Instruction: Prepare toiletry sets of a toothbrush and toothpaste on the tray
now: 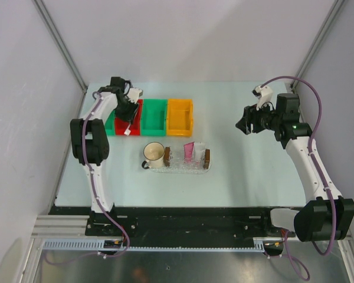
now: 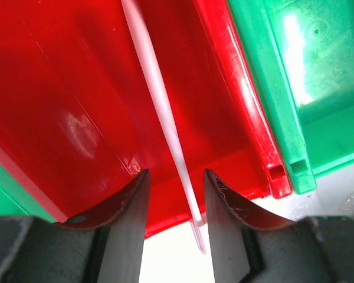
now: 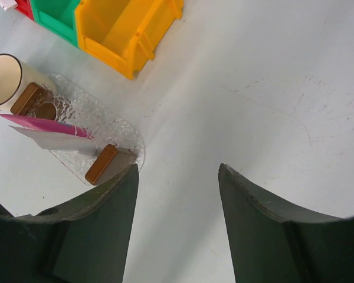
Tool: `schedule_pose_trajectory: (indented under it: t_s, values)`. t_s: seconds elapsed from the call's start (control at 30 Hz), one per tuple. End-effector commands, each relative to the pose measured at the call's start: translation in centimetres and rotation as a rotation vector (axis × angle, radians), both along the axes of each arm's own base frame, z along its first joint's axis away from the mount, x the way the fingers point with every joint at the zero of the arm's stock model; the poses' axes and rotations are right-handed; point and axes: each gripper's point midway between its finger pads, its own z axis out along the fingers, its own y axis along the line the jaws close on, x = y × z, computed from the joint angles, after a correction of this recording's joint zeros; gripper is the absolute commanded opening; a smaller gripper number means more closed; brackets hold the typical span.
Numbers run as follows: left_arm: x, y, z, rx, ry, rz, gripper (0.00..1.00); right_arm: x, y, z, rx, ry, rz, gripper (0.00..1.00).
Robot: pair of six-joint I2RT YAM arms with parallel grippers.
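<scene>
The white toothbrush [image 2: 165, 112] lies lengthwise in the red bin [image 2: 65, 106], its near end poking over the bin's front rim [image 1: 128, 131]. My left gripper [image 2: 176, 174] is open and straddles the handle without gripping it; in the top view it hangs over the red bin [image 1: 128, 114]. The pink toothpaste [image 1: 189, 151] stands in the clear tray [image 1: 207, 157] between its two brown end blocks, and it also shows in the right wrist view [image 3: 41, 125]. My right gripper [image 1: 243, 125] is open and empty, above bare table right of the tray [image 3: 100, 164].
A green bin [image 1: 154, 115] and an orange bin [image 1: 180, 115] stand right of the red one. A cream mug [image 1: 154, 154] sits at the tray's left end on a clear textured mat [image 3: 127, 138]. Another green bin edge shows left of the red bin [image 1: 110, 125].
</scene>
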Motion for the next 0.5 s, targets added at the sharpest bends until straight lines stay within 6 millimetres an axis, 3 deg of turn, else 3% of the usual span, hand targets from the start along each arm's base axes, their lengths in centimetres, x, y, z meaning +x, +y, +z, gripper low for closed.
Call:
schedule_pose_trajectory:
  t_s: [0.0,0.23,0.47]
  values:
    - [1.5,0.5,0.7,0.005,-0.042,0.013,0.45,0.1,0.1,0.4,0.001,-0.023,0.014,0.61]
    - [1.4,0.6,-0.8,0.009,-0.011,0.014,0.43,0.0,0.2,0.5,0.002,-0.025,0.015,0.61]
    - [1.4,0.4,-0.8,0.003,-0.013,0.010,0.36,0.0,0.1,0.4,0.001,-0.022,0.014,0.61]
